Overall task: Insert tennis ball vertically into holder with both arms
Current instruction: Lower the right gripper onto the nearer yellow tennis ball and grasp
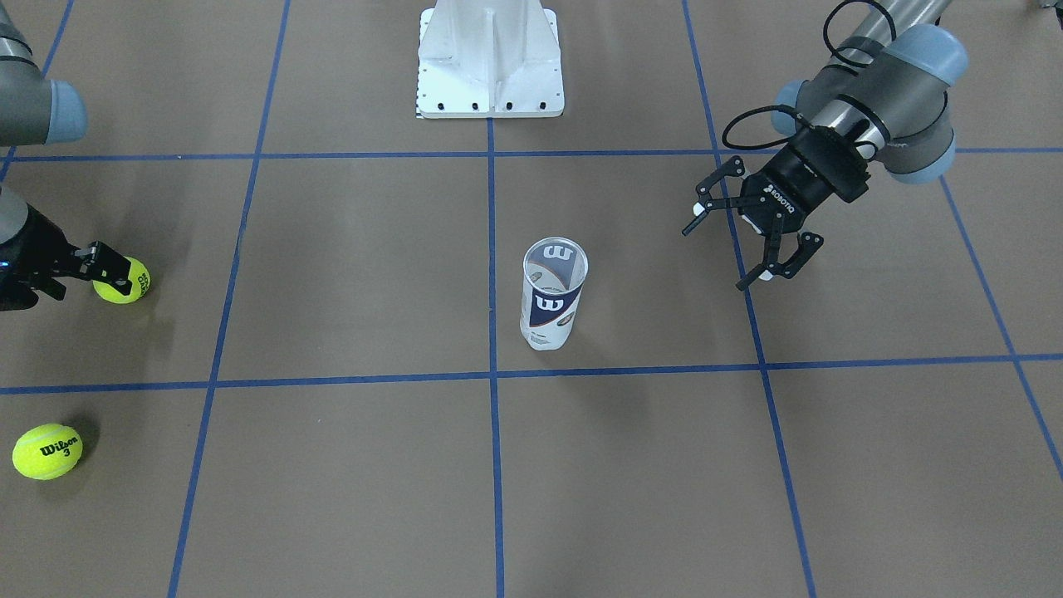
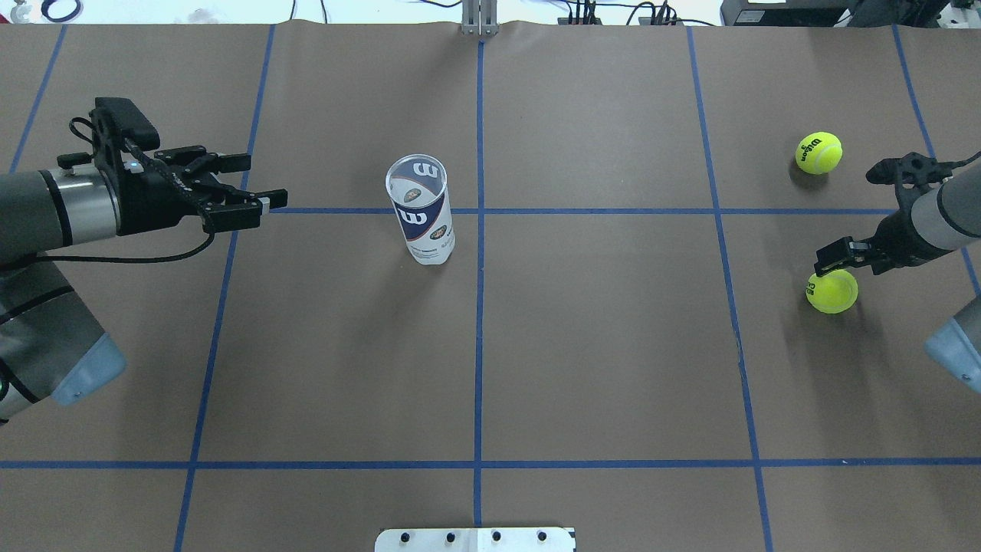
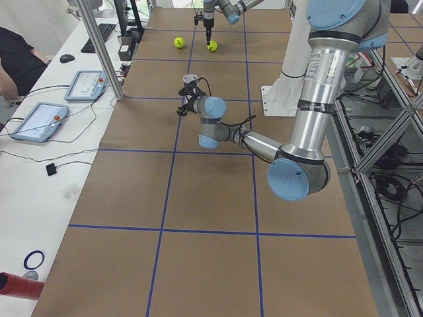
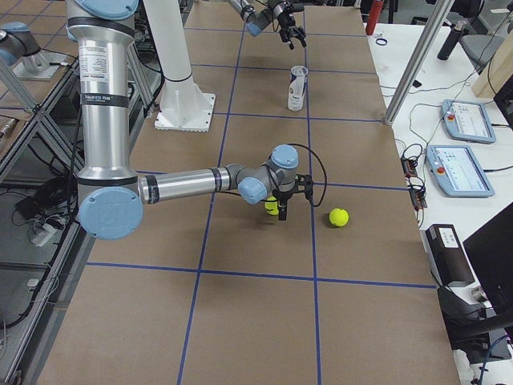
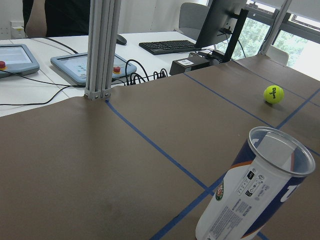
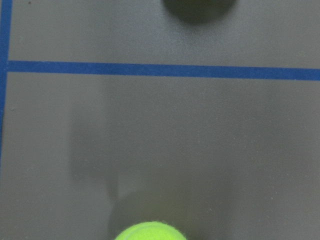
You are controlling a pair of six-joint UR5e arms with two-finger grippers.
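The holder [image 1: 554, 295] is a clear can with a navy W label. It stands upright and open-topped near the table's middle, and also shows in the overhead view [image 2: 420, 211] and the left wrist view [image 5: 257, 192]. My left gripper [image 1: 751, 241] is open and empty, held above the table to the side of the can and pointing at it. My right gripper [image 1: 100, 259] points down right at a yellow tennis ball [image 1: 122, 280], fingertips at the ball's top. The ball shows at the bottom edge of the right wrist view [image 6: 150, 231]. The fingers are open and do not clamp it.
A second tennis ball [image 1: 47, 451] lies loose on the brown paper past the first, also seen from overhead [image 2: 818, 152]. The white arm pedestal [image 1: 490, 62] stands at the robot's side of the table. Blue tape lines cross the paper.
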